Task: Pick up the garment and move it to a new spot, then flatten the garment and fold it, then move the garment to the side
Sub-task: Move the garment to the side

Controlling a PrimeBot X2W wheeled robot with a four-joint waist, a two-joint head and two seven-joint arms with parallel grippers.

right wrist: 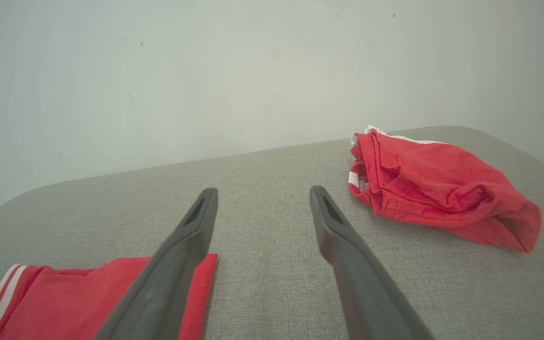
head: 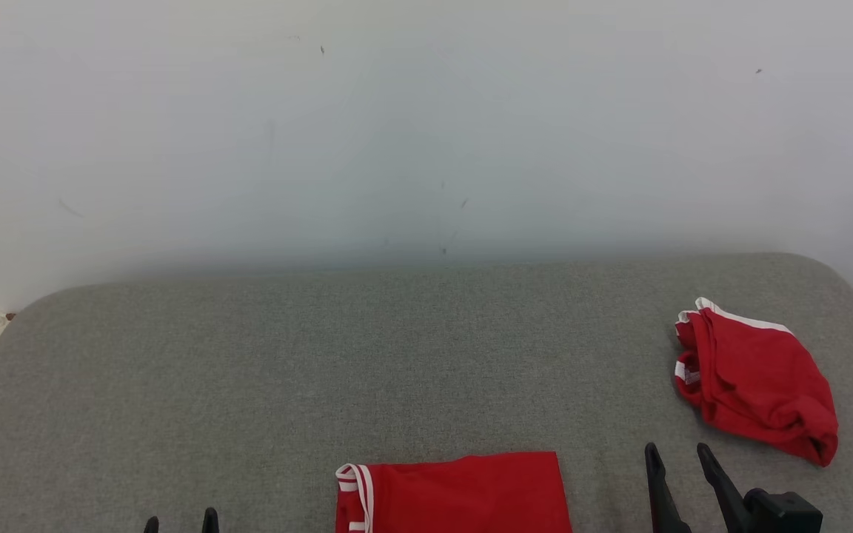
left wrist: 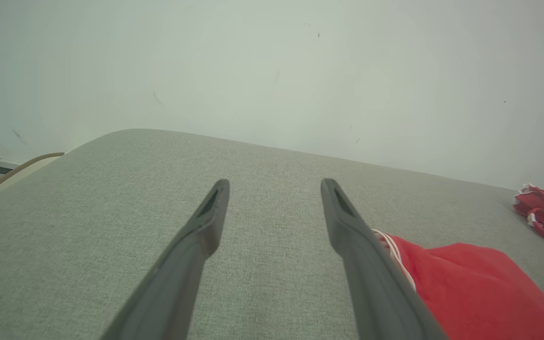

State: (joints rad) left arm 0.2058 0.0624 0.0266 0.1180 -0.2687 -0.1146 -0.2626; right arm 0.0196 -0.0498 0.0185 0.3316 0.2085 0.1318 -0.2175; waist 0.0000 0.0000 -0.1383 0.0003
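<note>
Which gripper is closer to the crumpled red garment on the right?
Right. The right gripper sits just short of the crumpled garment, slightly to its left, jaws open. The left gripper is far off on the other side, beyond the flat red garment.

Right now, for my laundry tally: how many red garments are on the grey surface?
2. The folded garment lies at the near edge, centre; the crumpled garment lies at the right. Others may sit below the frame.
</note>
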